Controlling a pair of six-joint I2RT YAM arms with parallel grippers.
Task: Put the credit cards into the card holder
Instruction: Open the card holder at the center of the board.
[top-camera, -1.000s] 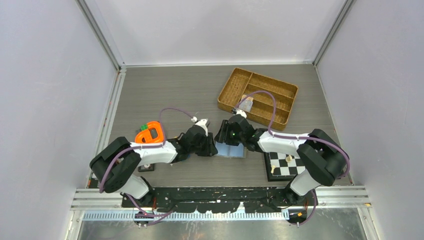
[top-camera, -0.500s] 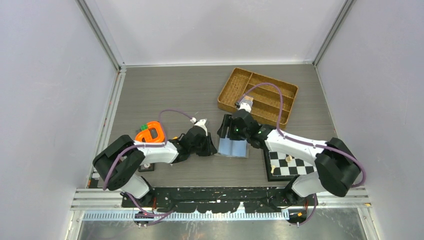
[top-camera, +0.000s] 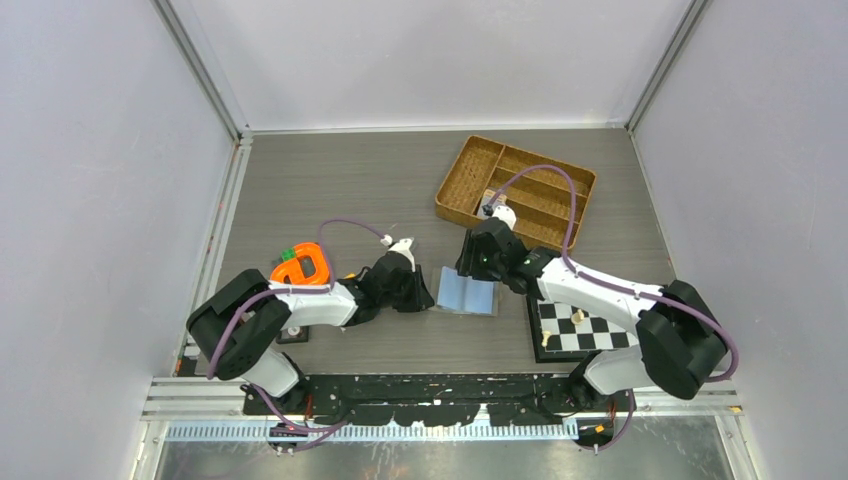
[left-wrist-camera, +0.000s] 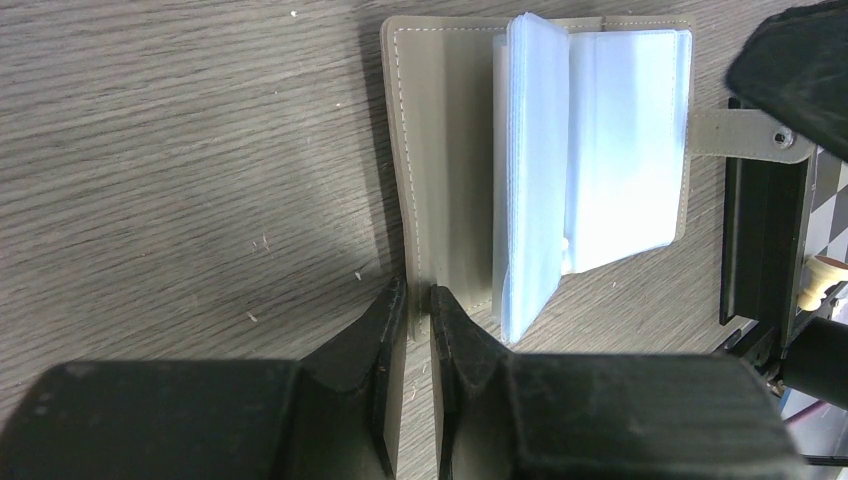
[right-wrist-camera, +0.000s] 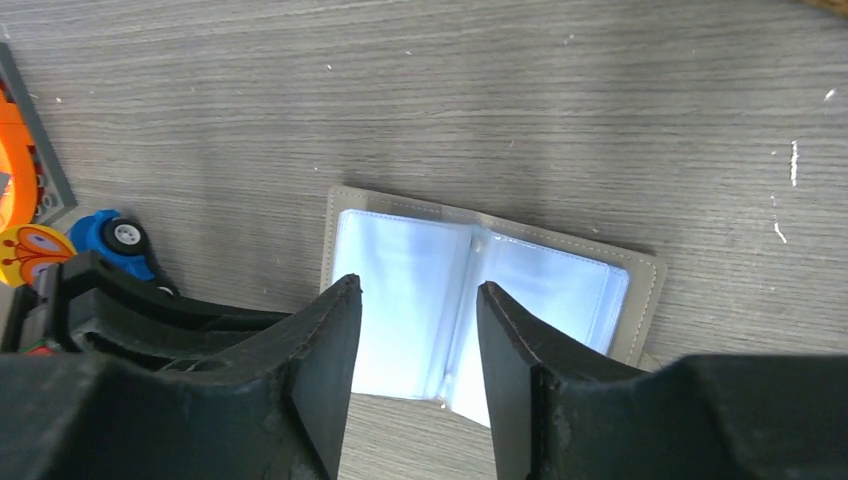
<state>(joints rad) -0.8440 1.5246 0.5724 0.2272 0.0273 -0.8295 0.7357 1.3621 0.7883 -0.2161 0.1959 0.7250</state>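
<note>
The card holder (top-camera: 467, 296) is lying open on the table (top-camera: 350, 190), its light blue inside facing up. The left gripper (top-camera: 428, 298) is meeting its left edge while the right gripper (top-camera: 468, 272) is reaching over its far edge. A wicker tray (top-camera: 470, 152) is sitting further back, and a chessboard (top-camera: 575, 335) is lying beneath the right arm

Ahead and left of the left jaws the table (left-wrist-camera: 180, 150) lies bare. To their right the open card holder (left-wrist-camera: 440, 150) fills the way, with the chessboard (top-camera: 600, 335) just past it. The right jaws stand parted over the holder. Beyond them is bare table. To their left are a blue toy car (right-wrist-camera: 120, 238) and the left jaws.
</note>
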